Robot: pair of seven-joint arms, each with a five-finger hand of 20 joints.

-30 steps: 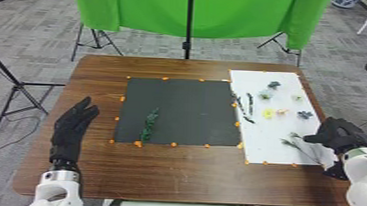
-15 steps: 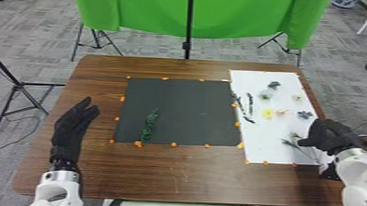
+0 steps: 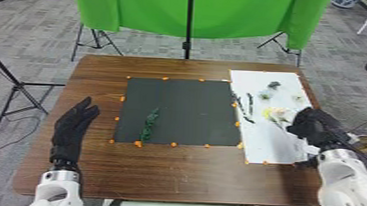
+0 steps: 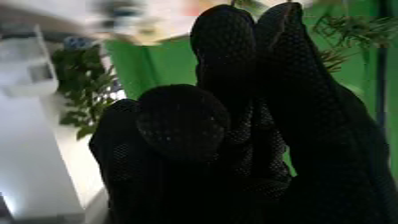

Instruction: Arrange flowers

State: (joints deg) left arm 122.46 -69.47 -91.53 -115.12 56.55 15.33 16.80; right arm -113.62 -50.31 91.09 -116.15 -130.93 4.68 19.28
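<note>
Over the right edge of the white sheet [image 3: 262,149], the right hand [image 3: 310,127] has its thumb closed against its fingers, pinching a leafy sprig [image 4: 355,30]; the leaves stick out past the fingers in the wrist view. Right by that hand in the head view lies a yellow flower [image 3: 269,113] (close company, and partly tangled to the eye with the sprig). Farther up the sheet sit a dark blue flower [image 3: 274,85], a pale green one [image 3: 266,96] and a small pale one [image 3: 297,98]. Dark stems [image 3: 250,105] lie along the sheet's left side, between the right hand and the black mat [image 3: 188,111], so they stand in the way on that side. On the mat's left part rests a green stem [image 3: 150,122], lengthwise, with orange tabs around the mat's border. Out beyond it, over the left of the brown table [image 3: 204,177], the left hand [image 3: 71,126] is held out flat, fingers straight. Behind the table hangs a green cloth [image 3: 139,11] on stands, with a dark pole [image 3: 189,26] before it.
</note>
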